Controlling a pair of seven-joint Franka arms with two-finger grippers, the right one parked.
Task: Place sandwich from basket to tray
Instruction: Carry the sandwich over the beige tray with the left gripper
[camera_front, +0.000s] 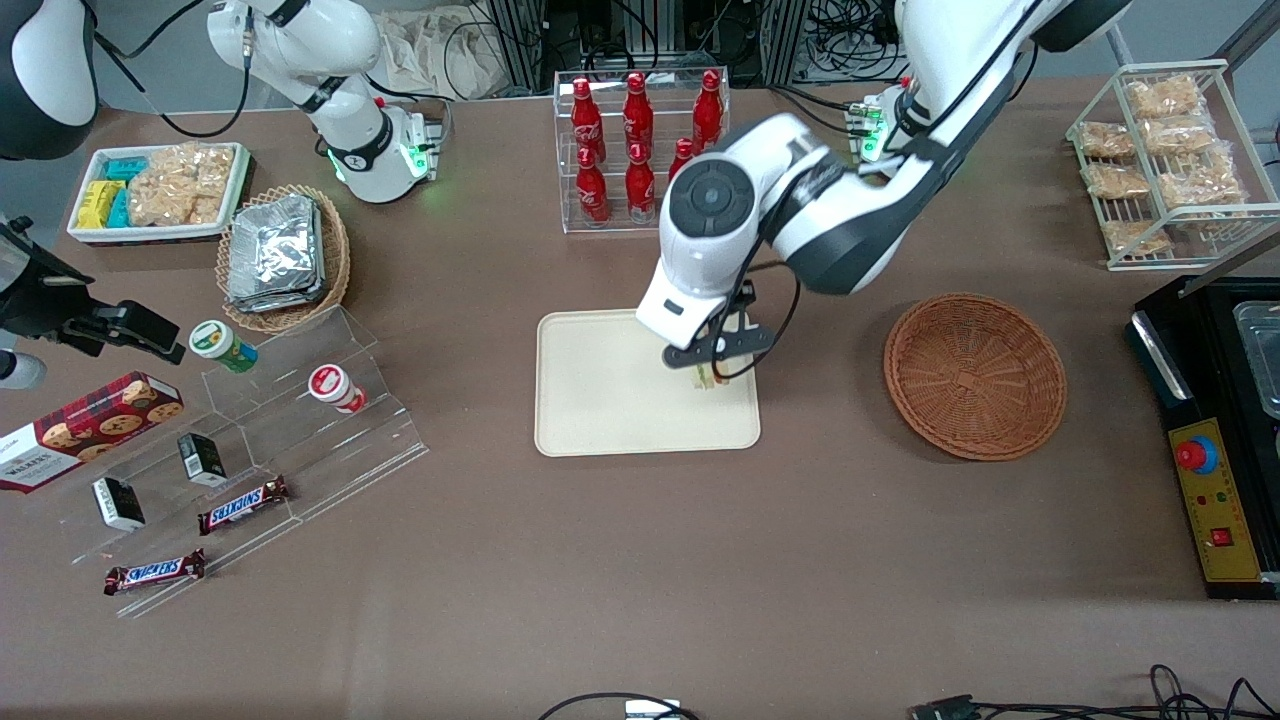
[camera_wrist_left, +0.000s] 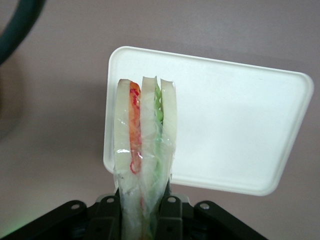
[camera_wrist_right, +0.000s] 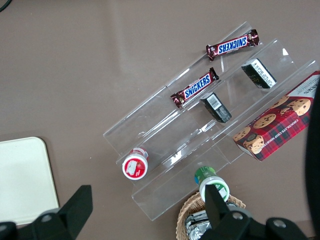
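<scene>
My left gripper (camera_front: 712, 372) is shut on the sandwich (camera_wrist_left: 144, 150), a wrapped wedge of white bread with red and green filling. It holds the sandwich over the edge of the cream tray (camera_front: 600, 400) that lies nearest the basket; only a sliver of the sandwich (camera_front: 706, 377) shows under the hand in the front view. In the left wrist view the tray (camera_wrist_left: 235, 130) lies below the sandwich, and the black fingers (camera_wrist_left: 170, 212) press its sides. The reddish-brown basket (camera_front: 975, 375) sits empty toward the working arm's end of the table.
A clear rack of red bottles (camera_front: 640, 140) stands farther from the front camera than the tray. A tan basket of foil packets (camera_front: 285, 255) and a clear stepped stand with snacks (camera_front: 250, 450) lie toward the parked arm's end. A black control box (camera_front: 1215, 440) sits past the basket.
</scene>
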